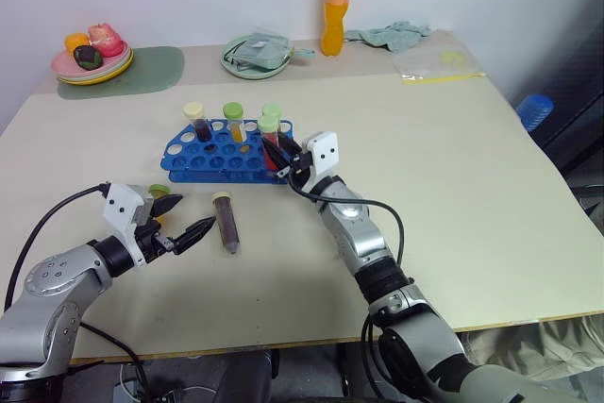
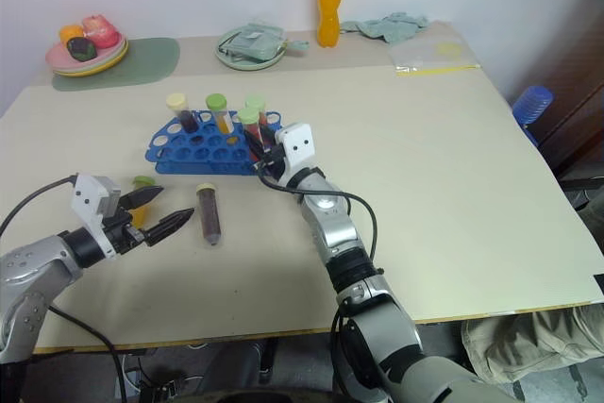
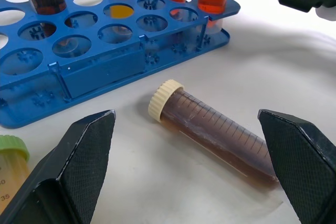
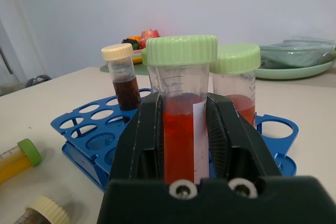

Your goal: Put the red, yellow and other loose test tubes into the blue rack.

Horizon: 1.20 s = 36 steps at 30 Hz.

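Red test tube, light, smooth plastic, is clamped mid-body in the right claw; left claw gapes.

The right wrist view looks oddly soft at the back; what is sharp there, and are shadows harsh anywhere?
In the right wrist view, the red tube held in the right gripper is crisp, while the plates behind are blurred. In the left wrist view, the brown tube casts only a faint shadow on the table: soft, even light.
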Each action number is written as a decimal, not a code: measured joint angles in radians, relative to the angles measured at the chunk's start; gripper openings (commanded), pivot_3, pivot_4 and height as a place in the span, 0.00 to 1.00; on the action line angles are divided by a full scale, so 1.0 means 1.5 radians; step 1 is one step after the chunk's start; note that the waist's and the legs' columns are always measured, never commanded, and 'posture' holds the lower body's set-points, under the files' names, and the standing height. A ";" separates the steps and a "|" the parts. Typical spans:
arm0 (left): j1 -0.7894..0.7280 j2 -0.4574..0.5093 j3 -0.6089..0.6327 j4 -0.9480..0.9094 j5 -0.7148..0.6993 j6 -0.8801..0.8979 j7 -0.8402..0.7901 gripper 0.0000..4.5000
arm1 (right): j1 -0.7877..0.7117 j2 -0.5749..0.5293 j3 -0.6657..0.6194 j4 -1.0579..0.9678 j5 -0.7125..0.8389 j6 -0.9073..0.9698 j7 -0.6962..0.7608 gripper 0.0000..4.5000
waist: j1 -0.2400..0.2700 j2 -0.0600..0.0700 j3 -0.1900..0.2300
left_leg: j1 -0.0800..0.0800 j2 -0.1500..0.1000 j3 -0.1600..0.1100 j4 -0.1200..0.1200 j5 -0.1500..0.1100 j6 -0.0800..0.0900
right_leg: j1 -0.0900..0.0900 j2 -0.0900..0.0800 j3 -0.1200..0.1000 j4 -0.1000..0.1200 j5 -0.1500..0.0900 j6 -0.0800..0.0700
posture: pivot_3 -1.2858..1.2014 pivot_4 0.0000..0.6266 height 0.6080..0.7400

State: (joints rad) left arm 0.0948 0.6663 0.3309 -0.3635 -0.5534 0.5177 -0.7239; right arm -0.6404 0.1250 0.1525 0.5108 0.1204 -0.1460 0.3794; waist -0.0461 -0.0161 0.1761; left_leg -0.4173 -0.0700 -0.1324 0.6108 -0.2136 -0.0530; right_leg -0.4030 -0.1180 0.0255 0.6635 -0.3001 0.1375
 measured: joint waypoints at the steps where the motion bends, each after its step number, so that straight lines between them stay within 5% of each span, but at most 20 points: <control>1: 0.000 0.000 0.000 0.000 0.000 0.000 0.000 1.00 | 0.000 0.000 0.000 0.000 0.000 0.000 0.000 0.17 | 0.000 0.000 0.000 | 0.000 0.000 0.000 0.000 0.000 0.000 | 0.000 0.000 0.000 0.000 0.000 0.000 | 0.52 0.24 1.00; 6: -0.001 0.000 0.000 0.000 0.000 0.000 0.000 1.00 | -0.002 0.001 0.000 0.001 -0.006 0.000 -0.004 0.17 | 0.000 0.000 0.000 | 0.000 0.000 0.000 0.000 0.000 0.000 | 0.000 0.000 0.000 0.000 0.000 0.000 | 0.52 0.24 1.00; 7: -0.001 0.000 0.000 0.000 0.000 0.000 0.000 1.00 | -0.003 0.001 0.000 0.002 -0.006 0.000 -0.004 0.33 | 0.000 0.000 0.000 | 0.000 0.000 0.000 0.000 0.000 0.000 | 0.000 0.000 0.000 0.000 0.000 0.000 | 0.52 0.24 1.00; 11: -0.006 0.000 0.000 0.001 0.005 0.002 0.015 1.00 | -0.003 0.001 0.002 -0.001 -0.012 -0.008 0.000 0.69 | 0.000 0.000 0.000 | 0.000 0.000 0.000 0.000 0.000 0.000 | 0.000 0.000 0.000 0.000 0.000 0.000 | 0.52 0.24 1.00; 18: -0.069 0.016 0.032 -0.002 -0.010 0.087 0.095 1.00 | 0.015 -0.047 -0.001 -0.157 -0.010 0.023 0.015 0.69 | 0.002 0.000 0.000 | 0.000 0.000 -0.001 0.000 0.000 0.000 | 0.000 0.000 0.000 0.000 0.000 0.000 | 0.52 0.24 1.00; 27: -0.176 0.116 0.039 0.004 -0.001 0.370 0.232 1.00 | 0.111 -0.262 -0.011 -0.386 0.048 0.222 0.156 0.69 | 0.000 0.000 0.000 | 0.000 0.000 0.000 0.000 0.000 0.000 | 0.000 0.001 0.000 0.000 0.000 0.000 | 0.52 0.24 1.00; 32: -0.346 0.190 -0.055 0.090 0.016 0.647 0.280 1.00 | 0.157 -0.416 0.002 -0.553 0.125 0.363 0.285 0.69 | 0.003 -0.001 0.000 | 0.000 -0.001 0.000 0.002 -0.001 0.001 | 0.002 0.000 -0.001 0.000 0.000 0.001 | 0.52 0.24 1.00; 36: -0.432 0.195 -0.129 0.180 0.015 0.722 0.286 1.00 | 0.185 -0.474 0.014 -0.627 0.160 0.404 0.347 0.69 | 0.001 -0.001 0.000 | 0.000 0.000 0.000 0.001 -0.001 0.001 | 0.002 0.001 -0.001 0.000 0.000 0.001 | 0.52 0.24 1.00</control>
State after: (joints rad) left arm -0.5527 0.9594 0.1372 -0.0936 -0.5316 1.6011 -0.2946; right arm -0.3634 -0.5858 0.1739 -0.4294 0.3607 0.4606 0.9003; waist -0.0446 -0.0177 0.1766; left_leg -0.4170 -0.0704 -0.1328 0.6129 -0.2144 -0.0516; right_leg -0.4003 -0.1172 0.0236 0.6641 -0.3005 0.1383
